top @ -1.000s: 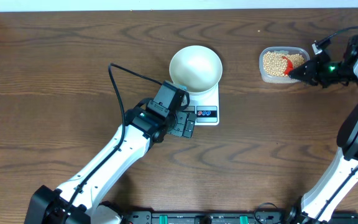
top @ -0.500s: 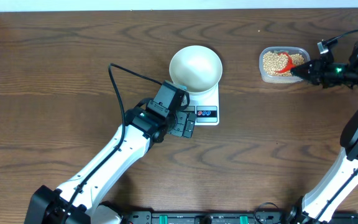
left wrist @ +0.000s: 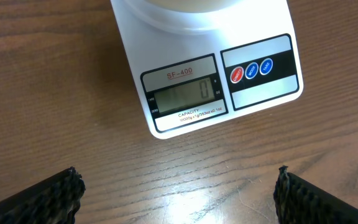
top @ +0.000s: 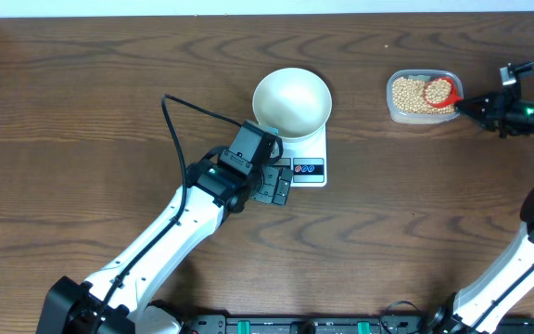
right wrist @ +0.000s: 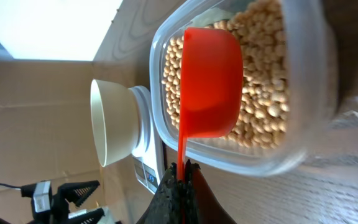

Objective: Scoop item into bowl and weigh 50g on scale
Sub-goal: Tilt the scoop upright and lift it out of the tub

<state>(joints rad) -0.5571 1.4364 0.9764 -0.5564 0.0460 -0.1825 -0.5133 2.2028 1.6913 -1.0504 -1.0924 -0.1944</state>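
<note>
Right tool (right wrist: 180,177) pinches the scoop (right wrist: 210,81) by its handle, cup among beans (right wrist: 263,93) in the tub (right wrist: 253,163); left tool (top: 276,186) spread wide beside the scale (left wrist: 191,93).

Clipped edges and covered corners

Left wrist view: the bowl (left wrist: 188,5) is cut off by the top edge, only its underside showing, and the left gripper (left wrist: 178,199) gives us just two dark fingertips (left wrist: 39,200) in the bottom corners. From overhead, that gripper covers the display end of the scale (top: 315,148). Right wrist view: the red scoop (right wrist: 210,81) loses its handle between the pinched fingers of the right gripper (right wrist: 182,180), and the tub (right wrist: 260,158) runs off the top, its near wall blurred.
</note>
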